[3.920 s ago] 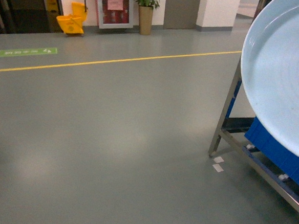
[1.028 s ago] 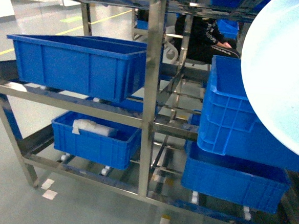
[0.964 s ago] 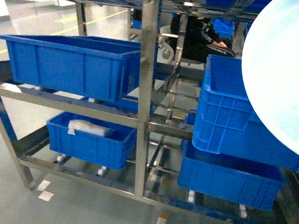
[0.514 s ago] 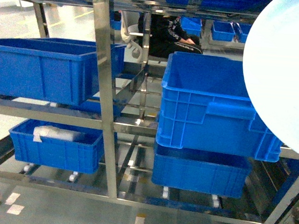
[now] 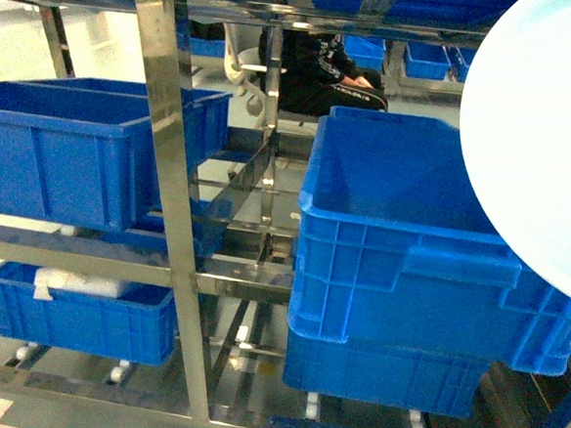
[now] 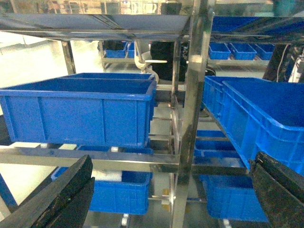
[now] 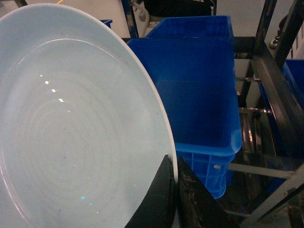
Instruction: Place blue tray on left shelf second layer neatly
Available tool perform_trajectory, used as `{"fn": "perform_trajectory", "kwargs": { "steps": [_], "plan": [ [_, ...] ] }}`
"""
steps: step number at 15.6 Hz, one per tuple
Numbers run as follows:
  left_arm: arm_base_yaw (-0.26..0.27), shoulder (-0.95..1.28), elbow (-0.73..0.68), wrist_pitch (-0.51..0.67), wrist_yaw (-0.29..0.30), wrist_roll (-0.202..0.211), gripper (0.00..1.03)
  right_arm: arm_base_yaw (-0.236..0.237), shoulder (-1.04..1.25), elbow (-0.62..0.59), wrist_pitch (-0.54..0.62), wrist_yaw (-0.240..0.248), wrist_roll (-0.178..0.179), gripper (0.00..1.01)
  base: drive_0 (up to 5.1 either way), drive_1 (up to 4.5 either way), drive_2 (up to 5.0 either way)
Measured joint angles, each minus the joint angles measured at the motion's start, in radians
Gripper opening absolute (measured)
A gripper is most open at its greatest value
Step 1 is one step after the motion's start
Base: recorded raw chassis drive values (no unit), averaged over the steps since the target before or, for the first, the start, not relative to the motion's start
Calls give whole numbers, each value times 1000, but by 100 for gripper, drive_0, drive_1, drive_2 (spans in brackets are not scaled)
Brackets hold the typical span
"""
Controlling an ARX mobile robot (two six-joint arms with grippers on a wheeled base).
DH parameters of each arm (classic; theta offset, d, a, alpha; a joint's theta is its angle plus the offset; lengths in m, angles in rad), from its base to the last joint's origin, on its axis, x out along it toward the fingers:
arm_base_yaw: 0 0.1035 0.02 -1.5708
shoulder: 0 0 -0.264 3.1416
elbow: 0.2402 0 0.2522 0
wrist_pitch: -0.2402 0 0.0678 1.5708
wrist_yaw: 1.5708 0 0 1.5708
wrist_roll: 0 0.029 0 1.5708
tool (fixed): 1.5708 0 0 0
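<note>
Right gripper, at 6 o'clock in its wrist view, clamped on the rim of the pale sky-blue round plastic tray, which is held tilted at 3 o'clock in the head view, in front of a bright blue ribbed crate. Left gripper fingers spread wide, holding nothing, facing the shiny stainless-steel rack. Tray is not on any shelf tier.
</note>
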Motion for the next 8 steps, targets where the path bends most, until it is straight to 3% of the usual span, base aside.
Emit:
{"fn": "perform_trajectory", "kwargs": {
  "steps": [8],
  "plan": [
    [1, 0, 0, -1, -1, 0, 98, 0, 5, 0, 0, -2, 0, 2, -27, -27, -27]
  ]
}}
